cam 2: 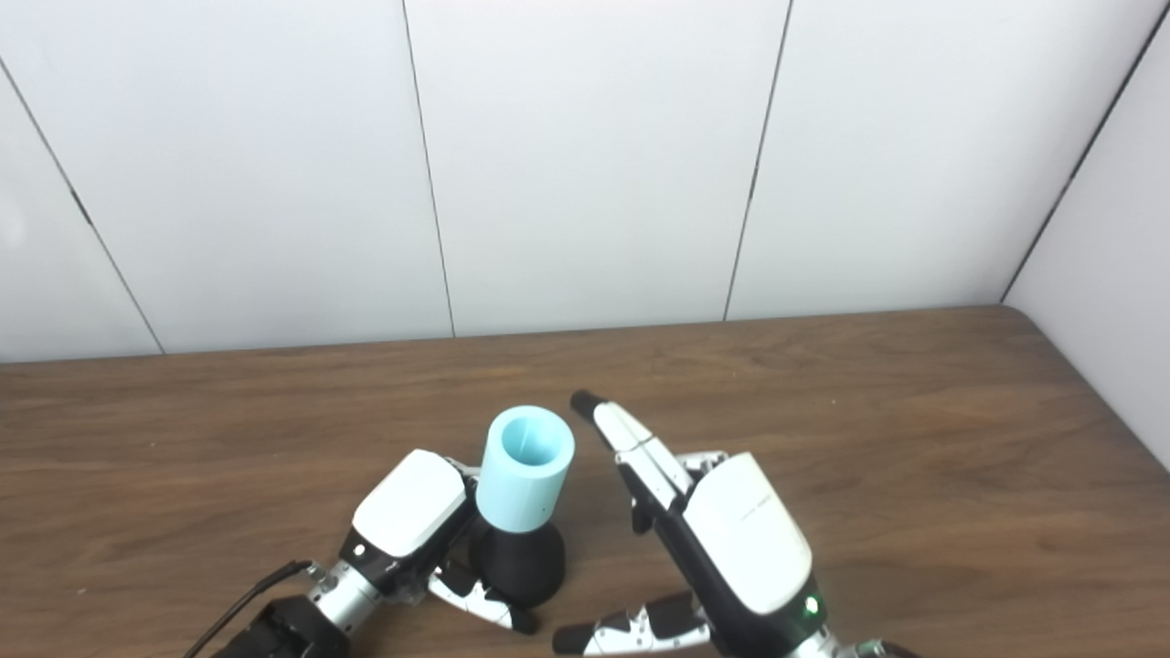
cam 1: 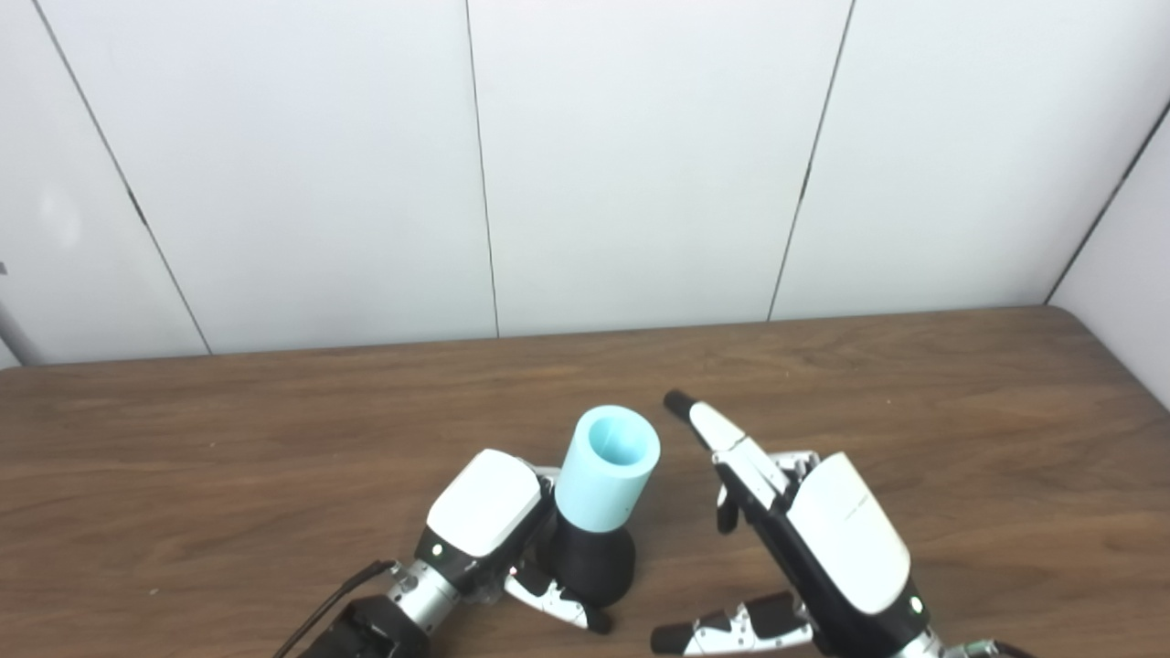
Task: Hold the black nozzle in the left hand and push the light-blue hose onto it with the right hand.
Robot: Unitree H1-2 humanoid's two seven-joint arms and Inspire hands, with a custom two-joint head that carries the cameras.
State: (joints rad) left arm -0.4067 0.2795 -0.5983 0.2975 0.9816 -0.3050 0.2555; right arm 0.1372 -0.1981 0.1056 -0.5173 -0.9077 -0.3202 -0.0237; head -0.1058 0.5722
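- Gripping the black nozzle (cam 1: 592,559) on the table (cam 1: 960,411), the left hand (cam 1: 484,521) had its fingers wrapped round the base.
- The blue hose (cam 1: 608,468) already sat on top of the nozzle.
- The right hand (cam 1: 823,548) stood just beside, open, holding nothing.
- Seemingly the push was done; next, perhaps a firmer seating or letting go.
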